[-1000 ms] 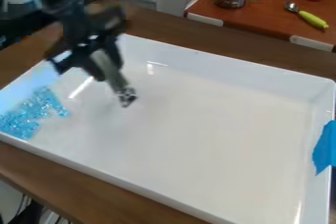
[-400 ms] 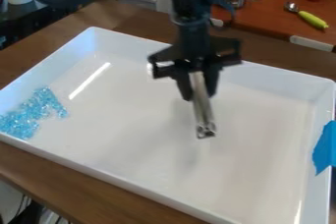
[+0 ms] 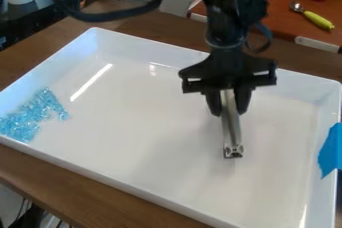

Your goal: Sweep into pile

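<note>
One loose, glittering patch of small light-blue translucent pieces (image 3: 30, 116) sits at the left end of the big white rectangular tray (image 3: 150, 142), and that's what the sweep is about! The black two-finger pincer (image 3: 229, 108) is narrow, closed on a slim silver metal bar with a square open end (image 3: 231, 127). Why that grip? The bar hangs nearly upright, foot downward, presumably so it can push while the fingers ride high (whether it touches the tray floor, I can't tell).

And look where the pieces lie: tight by the left corner, where the raised walls probably act as a backstop. They're bunched already, though the inner fringe looks ragged, so I'd call this well along, perhaps tidying or a check for strays.

Now the edges! The bar is right of the middle, well apart from the pieces, with bare white floor between them. Plenty of room for a leftward run; the tight spot is the corner itself, where the foot could knock the wall or scatter the fringe. On the right wall clings a torn strip of blue tape (image 3: 330, 153), near the rim. Beneath it all, the brown wooden tabletop (image 3: 47, 181) carries the tray.
</note>
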`<state>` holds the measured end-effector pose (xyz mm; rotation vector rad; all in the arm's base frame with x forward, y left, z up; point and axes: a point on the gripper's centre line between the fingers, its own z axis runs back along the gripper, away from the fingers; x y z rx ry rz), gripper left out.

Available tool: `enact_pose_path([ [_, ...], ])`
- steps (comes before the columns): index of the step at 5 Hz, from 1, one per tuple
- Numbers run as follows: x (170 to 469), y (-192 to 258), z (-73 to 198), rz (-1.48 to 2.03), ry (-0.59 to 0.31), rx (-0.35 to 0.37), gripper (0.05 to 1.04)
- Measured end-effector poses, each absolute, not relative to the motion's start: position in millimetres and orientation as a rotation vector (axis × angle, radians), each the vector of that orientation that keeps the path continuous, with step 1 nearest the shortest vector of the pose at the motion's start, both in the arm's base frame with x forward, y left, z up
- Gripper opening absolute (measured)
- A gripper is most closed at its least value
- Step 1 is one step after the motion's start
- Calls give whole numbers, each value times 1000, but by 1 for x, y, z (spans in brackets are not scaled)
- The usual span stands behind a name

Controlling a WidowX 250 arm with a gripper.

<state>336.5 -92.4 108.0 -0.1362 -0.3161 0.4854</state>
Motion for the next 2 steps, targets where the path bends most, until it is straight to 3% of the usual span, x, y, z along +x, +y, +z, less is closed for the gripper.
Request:
enact_pose_path([
  [1, 334, -97, 96, 352, -251, -13, 701],
  [2, 332, -101, 115, 269, -221, 54, 967],
])
